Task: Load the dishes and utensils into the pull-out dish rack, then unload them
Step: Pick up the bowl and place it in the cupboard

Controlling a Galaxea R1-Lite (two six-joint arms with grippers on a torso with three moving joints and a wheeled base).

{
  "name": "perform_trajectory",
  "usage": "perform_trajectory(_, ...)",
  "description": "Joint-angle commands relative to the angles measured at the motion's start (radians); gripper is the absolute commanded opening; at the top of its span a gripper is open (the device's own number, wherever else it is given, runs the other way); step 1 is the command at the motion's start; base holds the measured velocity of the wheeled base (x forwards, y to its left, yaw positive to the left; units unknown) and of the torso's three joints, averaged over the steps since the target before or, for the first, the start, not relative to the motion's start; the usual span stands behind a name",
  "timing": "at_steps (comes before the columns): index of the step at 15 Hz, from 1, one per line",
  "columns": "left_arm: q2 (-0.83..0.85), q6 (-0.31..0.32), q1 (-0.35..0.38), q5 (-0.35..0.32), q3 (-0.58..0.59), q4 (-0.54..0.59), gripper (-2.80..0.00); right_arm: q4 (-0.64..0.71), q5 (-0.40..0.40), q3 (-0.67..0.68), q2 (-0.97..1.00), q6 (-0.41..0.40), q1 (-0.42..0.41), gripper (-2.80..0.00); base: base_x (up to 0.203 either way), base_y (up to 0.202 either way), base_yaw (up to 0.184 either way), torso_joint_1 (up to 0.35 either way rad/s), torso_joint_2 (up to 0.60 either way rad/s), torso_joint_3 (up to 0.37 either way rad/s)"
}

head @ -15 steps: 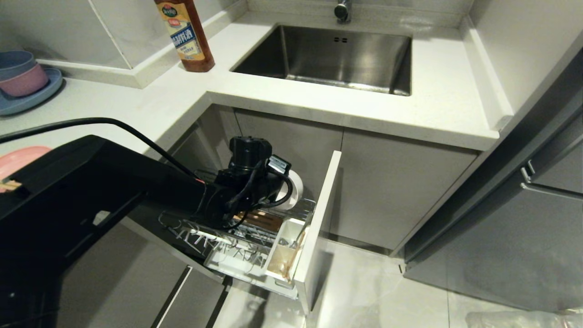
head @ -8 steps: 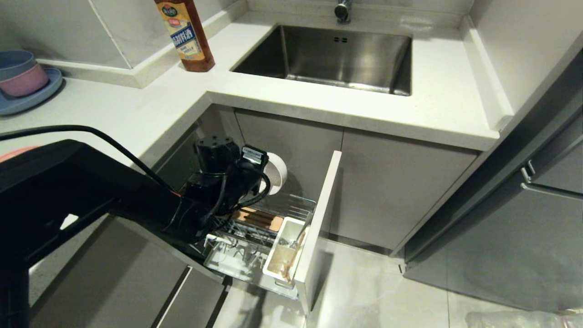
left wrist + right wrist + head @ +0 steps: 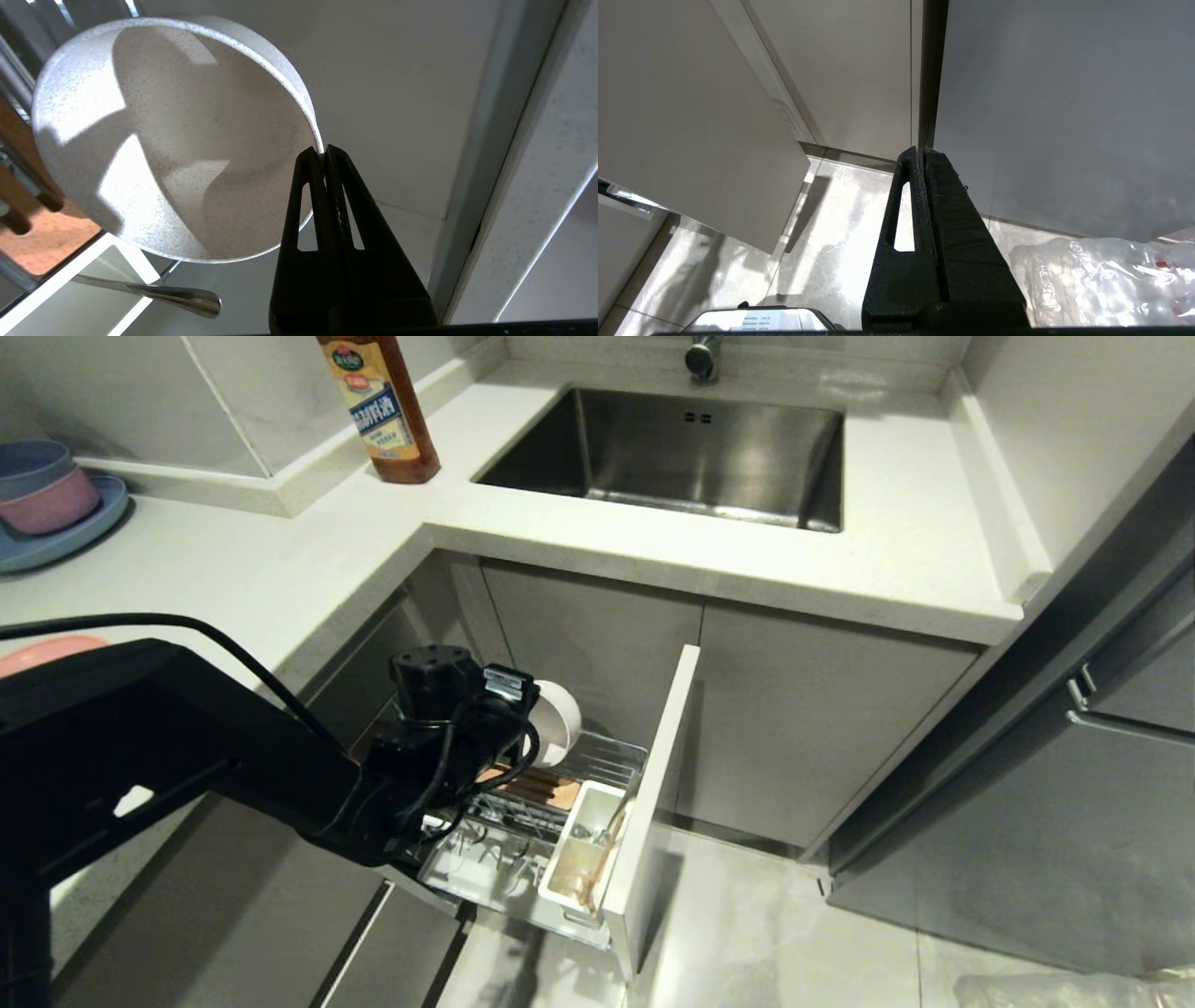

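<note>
Head view: left end effector pinches the cream bowl's rim above the pull-out dish rack; pink plate waits on the desk at 9 o'clock, so plenty's left.

The cream-white speckled bowl is tipped on its side above the pulled-out wire rack. Wooden chopsticks and a metal spoon stand in the rack's white cup. The pink plate lies on the counter.
</note>
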Motion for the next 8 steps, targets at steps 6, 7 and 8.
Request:
perform_trajectory(6, 0.05, -0.059, 0.018, -0.003, 0.048, -0.174, -2.8, 0.0, 0.0, 0.002, 0.0, 0.0, 0.0, -2.8, 0.0, 0.0, 0.0, 0.0, 0.0, 0.0)
perform_trajectory(7, 0.059, -0.06, 0.019, -0.004, 0.048, -0.182, -2.8, 0.0, 0.0, 0.002, 0.0, 0.0, 0.0, -2.8, 0.0, 0.0, 0.0, 0.0, 0.0, 0.0)
perform_trajectory(8, 0.072, -0.061, 0.022, -0.004, 0.048, -0.189, -2.8, 0.0, 0.0, 0.003, 0.0, 0.0, 0.0, -2.8, 0.0, 0.0, 0.0, 0.0, 0.0, 0.0)
